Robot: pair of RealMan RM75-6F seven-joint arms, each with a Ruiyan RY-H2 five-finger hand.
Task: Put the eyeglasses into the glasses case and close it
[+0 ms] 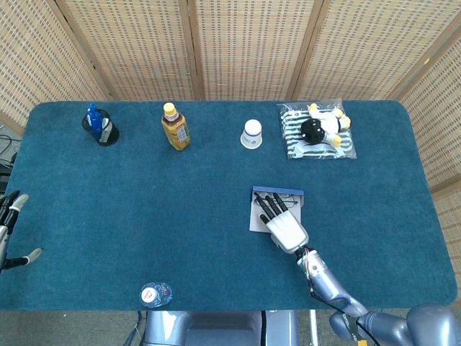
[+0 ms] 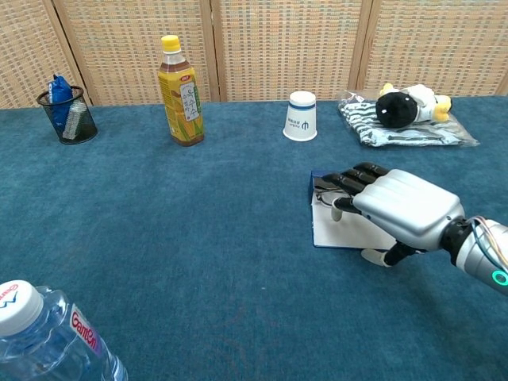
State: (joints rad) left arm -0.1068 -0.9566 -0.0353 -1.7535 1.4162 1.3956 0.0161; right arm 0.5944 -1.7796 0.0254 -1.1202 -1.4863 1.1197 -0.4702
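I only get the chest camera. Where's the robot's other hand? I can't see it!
Observer: The left hand is at the far left edge of the table in the head view, holding nothing.
Child: Is the right hand right over the glasses case?
Observer: From above, the right hand lies over the open glasses case, fingers pointing at its far blue edge.
Child: Where's that water bottle really?
Observer: The water bottle stands at the table's near edge, left of the case.
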